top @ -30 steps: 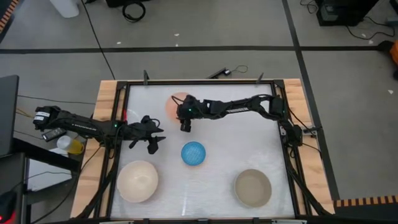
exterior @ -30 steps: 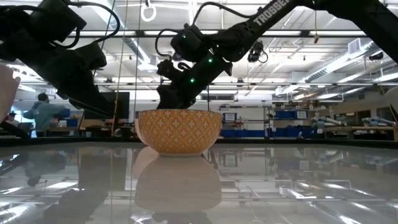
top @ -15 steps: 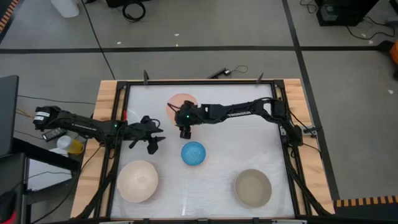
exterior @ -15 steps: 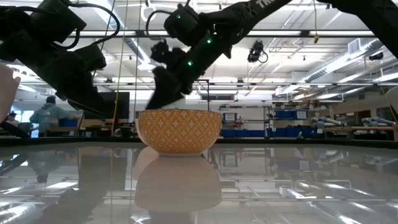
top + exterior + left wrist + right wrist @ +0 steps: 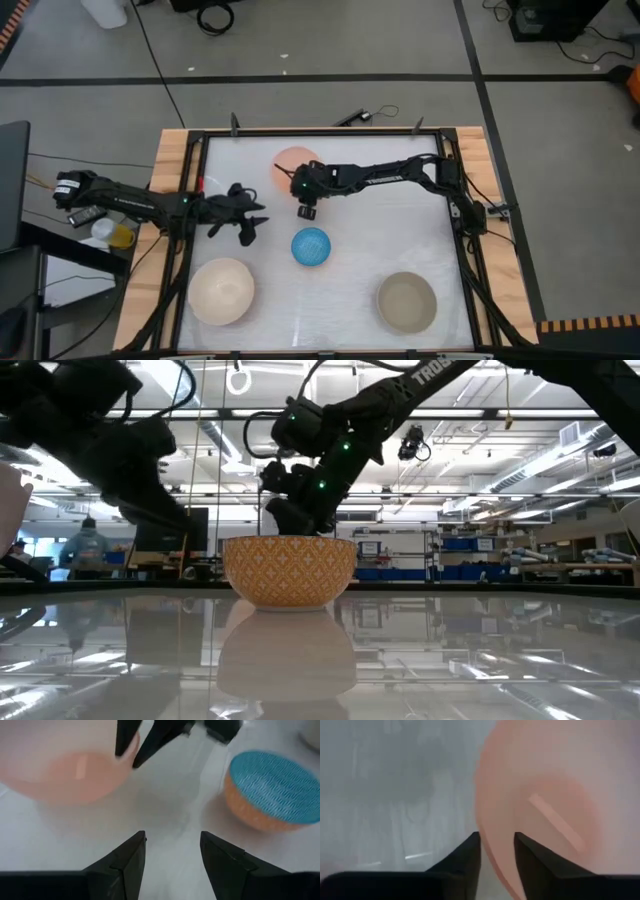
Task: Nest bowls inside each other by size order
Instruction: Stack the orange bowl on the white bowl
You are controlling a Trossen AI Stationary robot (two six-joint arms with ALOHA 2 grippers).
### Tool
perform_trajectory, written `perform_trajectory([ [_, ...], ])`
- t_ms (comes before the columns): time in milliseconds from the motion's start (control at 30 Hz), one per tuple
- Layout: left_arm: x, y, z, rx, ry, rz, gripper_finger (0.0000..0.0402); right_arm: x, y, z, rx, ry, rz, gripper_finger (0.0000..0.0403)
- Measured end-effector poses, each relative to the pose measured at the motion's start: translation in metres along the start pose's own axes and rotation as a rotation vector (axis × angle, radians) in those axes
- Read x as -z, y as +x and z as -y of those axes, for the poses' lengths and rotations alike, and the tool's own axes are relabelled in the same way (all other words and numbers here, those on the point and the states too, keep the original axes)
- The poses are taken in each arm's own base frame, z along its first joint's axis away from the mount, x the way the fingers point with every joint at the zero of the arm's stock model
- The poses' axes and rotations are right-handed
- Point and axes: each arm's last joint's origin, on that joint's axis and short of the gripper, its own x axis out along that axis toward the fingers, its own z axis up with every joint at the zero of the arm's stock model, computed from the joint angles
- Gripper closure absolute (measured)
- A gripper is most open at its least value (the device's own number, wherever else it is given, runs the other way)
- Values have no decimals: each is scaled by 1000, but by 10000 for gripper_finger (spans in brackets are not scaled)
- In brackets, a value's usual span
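Note:
The salmon-pink bowl (image 5: pixel 291 161) stands at the far middle of the table and also shows in the left wrist view (image 5: pixel 65 770). My right gripper (image 5: pixel 497 856) is at its near-right rim, fingers pointing down, still closing on it. The small blue bowl (image 5: pixel 311 246), orange-patterned outside (image 5: pixel 288 570), stands on its base just nearer. The cream-white bowl (image 5: pixel 221 291) stands near left and the grey-beige bowl (image 5: pixel 407 301) near right. My left gripper (image 5: pixel 250 218) is open and empty, left of the blue bowl. My right gripper has the pink bowl's rim (image 5: pixel 492 851) at its near-right side between its two fingers, one finger inside the bowl (image 5: pixel 527 865) and one outside (image 5: pixel 467 860). The fingers come from above, pointing down. Whether the bowl is off the table, I cannot tell.
A black frame (image 5: pixel 320 132) and wooden side strips (image 5: pixel 165 200) edge the white tabletop. Free room lies between the blue bowl and the grey-beige bowl. The low view shows a person (image 5: pixel 85 545) far off in the room behind.
My right gripper has shifted a little toward the table's near and right edges at the pink bowl's rim, and more of the pink bowl shows now. My left arm has barely moved.

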Motion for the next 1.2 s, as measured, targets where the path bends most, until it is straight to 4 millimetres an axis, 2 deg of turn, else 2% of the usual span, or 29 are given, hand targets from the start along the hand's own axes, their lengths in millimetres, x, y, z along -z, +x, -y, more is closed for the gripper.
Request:
perform_trajectory([
  [167, -18, -7, 12, 49, 53, 41, 209, 1, -1, -10, -9, -8, -4, 384],
  [267, -27, -15, 26, 119, 143, 67, 210, -1, -7, -29, -44, -34, 12, 384],
  [400, -33, -27, 46, 187, 364, 124, 221, -2, -20, -68, -124, -188, 43, 391],
  [533, -26, -35, 59, 250, 598, 145, 227, -4, -36, -108, -179, -319, 87, 391],
  [733, -16, -36, 73, 309, 714, 131, 215, -17, -60, -146, -222, -405, 169, 391],
  [867, -10, -28, 75, 234, 785, 96, 200, -27, -73, -155, -241, -421, 196, 391],
  [1000, -5, -20, 76, 137, 829, 67, 198, -29, -77, -155, -257, -428, 179, 391],
  [1100, -3, -19, 76, 133, 839, 54, 222, -27, -78, -156, -260, -437, 152, 391],
  [1200, -2, -20, 77, 149, 849, 47, 276, -25, -77, -156, -260, -446, 139, 382],
])
